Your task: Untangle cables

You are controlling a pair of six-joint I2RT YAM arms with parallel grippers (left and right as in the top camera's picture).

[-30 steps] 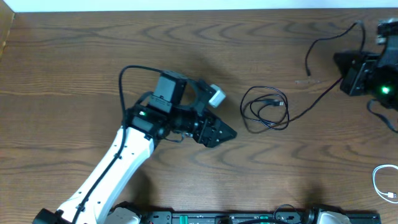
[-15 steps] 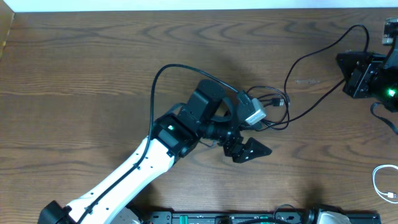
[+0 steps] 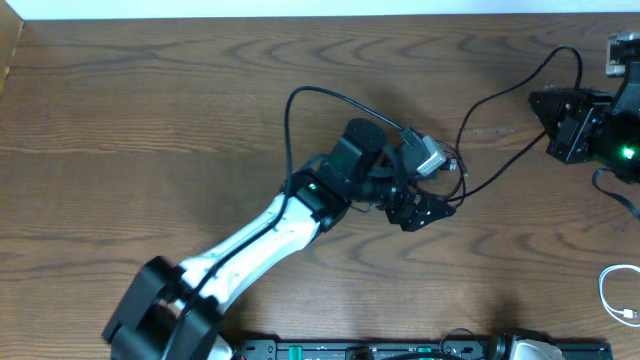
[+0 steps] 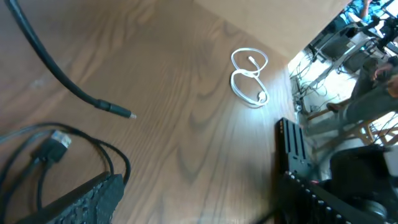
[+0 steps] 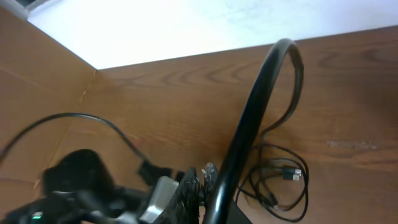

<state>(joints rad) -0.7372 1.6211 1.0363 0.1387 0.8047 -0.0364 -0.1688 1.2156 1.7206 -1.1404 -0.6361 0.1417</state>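
Observation:
The black cable lies coiled (image 3: 455, 170) mid-table. One strand runs right to my right gripper (image 3: 545, 112), which looks shut on it. The rest arcs up and ends in a free plug (image 4: 118, 111) by the coil. In the right wrist view the held cable (image 5: 249, 124) rises beside the closed fingers (image 5: 200, 180), with the coil (image 5: 292, 171) beyond. My left gripper (image 3: 420, 212) is open and empty over the coil's near left edge, hiding part of it. One finger (image 4: 87, 196) shows beside the coil's plug (image 4: 53, 144). The white cable (image 3: 604, 288) lies apart at the front right, also in the left wrist view (image 4: 262, 97).
The left arm's own thick wire (image 3: 300, 100) loops above its wrist. A black rail (image 3: 380, 350) runs along the table's front edge, with equipment beyond it (image 4: 348, 174). A raised board edge (image 3: 10, 60) borders the table's far left.
My left arm has swung right and reached the black coil, now covering its left part. The right gripper has shifted slightly, and the cable's free end has moved left toward the coil.

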